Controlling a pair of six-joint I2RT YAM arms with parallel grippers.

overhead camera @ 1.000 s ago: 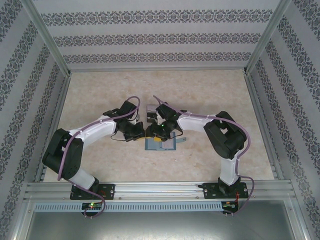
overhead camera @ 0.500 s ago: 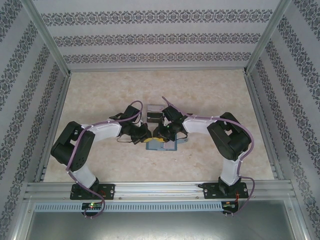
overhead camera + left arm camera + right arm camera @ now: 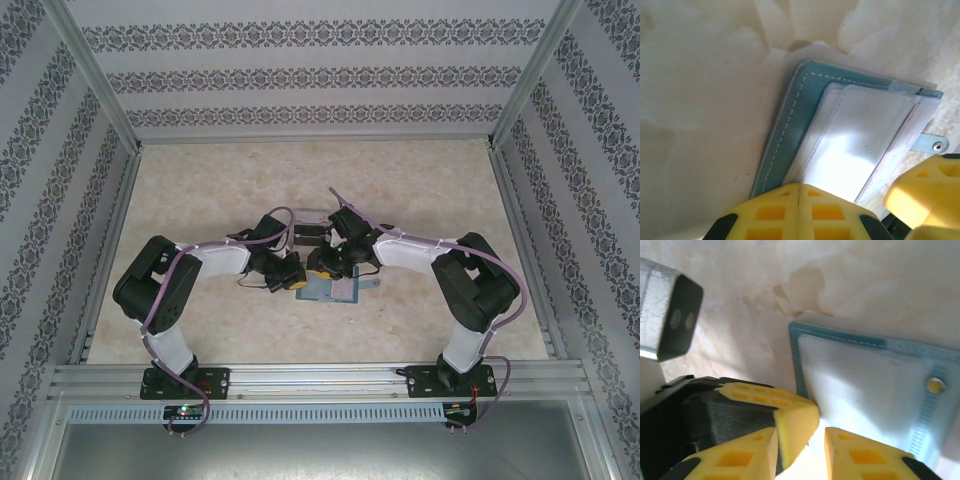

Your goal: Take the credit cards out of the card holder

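The card holder (image 3: 335,291) lies open and flat on the pale marbled desk (image 3: 200,200), about midway between the two arms and a little nearer their bases than the middle of the desk. Its strap tab (image 3: 372,285) points to the right. Both tools are down at its far-left part: the left tool (image 3: 293,279) is at the left edge and the right tool (image 3: 322,268) is just beside it over the holder. A clear tray (image 3: 306,216) sits just beyond them.

From the left wrist, the holder (image 3: 800,115) shows a teal border with white stitching around pale pocket layers and a glossy clear window (glare washes out what lies under it). The strap tab (image 3: 932,144), with its small metal snap, sticks out past the far corner. The left tool (image 3: 799,200) has its yellow fingers pressed together with no gap, their tips at the holder's near edge. One yellow finger (image 3: 920,195) of the other tool is close on the right.

From the right wrist, the holder (image 3: 860,385) fills the right half, with its snap (image 3: 935,385) near the edge. The right tool (image 3: 801,440) has its fingers a little apart, and the pale near edge of the holder runs into the gap. I cannot tell whether they pinch it. A finger (image 3: 790,415) of the left tool sits tight against them.
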